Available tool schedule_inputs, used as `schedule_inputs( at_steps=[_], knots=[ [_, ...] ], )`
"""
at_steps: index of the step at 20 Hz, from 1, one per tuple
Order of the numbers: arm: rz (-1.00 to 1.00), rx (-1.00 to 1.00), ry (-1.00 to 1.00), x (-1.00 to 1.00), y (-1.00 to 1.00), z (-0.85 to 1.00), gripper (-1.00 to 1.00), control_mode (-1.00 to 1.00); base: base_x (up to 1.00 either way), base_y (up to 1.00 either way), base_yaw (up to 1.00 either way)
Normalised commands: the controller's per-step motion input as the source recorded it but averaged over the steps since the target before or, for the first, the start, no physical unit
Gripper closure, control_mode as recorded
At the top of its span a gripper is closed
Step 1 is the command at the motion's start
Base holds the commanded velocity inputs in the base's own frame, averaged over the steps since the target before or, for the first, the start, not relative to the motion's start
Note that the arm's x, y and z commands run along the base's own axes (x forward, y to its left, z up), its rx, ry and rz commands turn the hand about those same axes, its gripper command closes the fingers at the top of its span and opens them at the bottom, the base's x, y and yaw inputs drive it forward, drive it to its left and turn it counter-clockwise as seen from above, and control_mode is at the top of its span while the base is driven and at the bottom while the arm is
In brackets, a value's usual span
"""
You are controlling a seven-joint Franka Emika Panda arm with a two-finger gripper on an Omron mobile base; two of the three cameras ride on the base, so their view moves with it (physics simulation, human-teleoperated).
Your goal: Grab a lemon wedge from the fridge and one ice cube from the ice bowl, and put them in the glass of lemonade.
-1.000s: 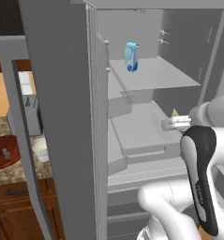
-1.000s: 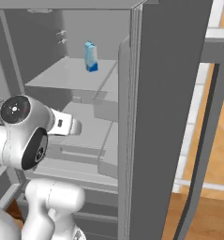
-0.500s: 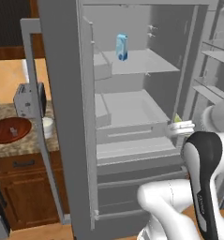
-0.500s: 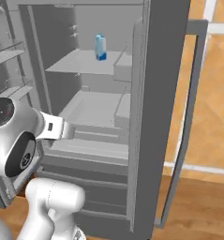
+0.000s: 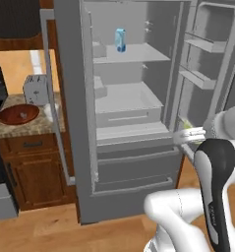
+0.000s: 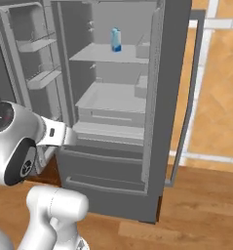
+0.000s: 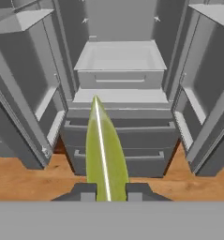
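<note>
My gripper (image 7: 108, 191) is shut on the lemon wedge (image 7: 104, 152), a yellow-green sliver that stands up between the two fingertips. In the left base view the gripper (image 5: 185, 136) hangs in front of the open fridge (image 5: 72, 103), at the lower right of its opening, with the lemon wedge (image 5: 188, 125) just showing on top. The fridge (image 7: 119, 56) stands with both doors wide open. At the far left the ice bowl (image 5: 18, 114) sits on the counter, with the glass of lemonade (image 5: 49, 112) beside it on the right. I cannot make out an ice cube.
A light-blue carton (image 5: 120, 40) stands on the fridge's upper shelf (image 6: 108, 52). A grey toaster (image 5: 34, 88) is behind the bowl. The left fridge door (image 5: 57, 98) stands between the fridge opening and the counter (image 5: 25, 129). Wooden floor (image 6: 201, 205) lies in front.
The whole picture has shifted: the base has backed away from the fridge, so the fridge looks smaller and the counter shows more. The wedge stays in the gripper.
</note>
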Motion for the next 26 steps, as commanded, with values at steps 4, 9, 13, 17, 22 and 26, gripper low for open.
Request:
schedule_inputs(
  at_steps=[4, 9, 13, 17, 22, 26],
  knots=[
    [0.00, 0.00, 0.00, 0.00, 0.00, 0.00, 1.00, 1.00, -0.20, 0.66, 0.00],
    [0.00, 0.00, 0.00, 0.00, 0.00, 0.00, 1.00, 1.00, -0.11, 0.85, 0.00],
    [0.00, 0.00, 0.00, 0.00, 0.00, 0.00, 1.00, 1.00, -0.03, 0.98, 0.00],
    [0.00, 0.00, 0.00, 0.00, 0.00, 0.00, 1.00, 1.00, 0.00, 1.00, 0.00],
    [0.00, 0.00, 0.00, 0.00, 0.00, 0.00, 1.00, 1.00, 0.01, 0.99, 0.00],
    [0.00, 0.00, 0.00, 0.00, 0.00, 0.00, 1.00, 1.00, 0.18, 0.53, -0.03]
  ],
)
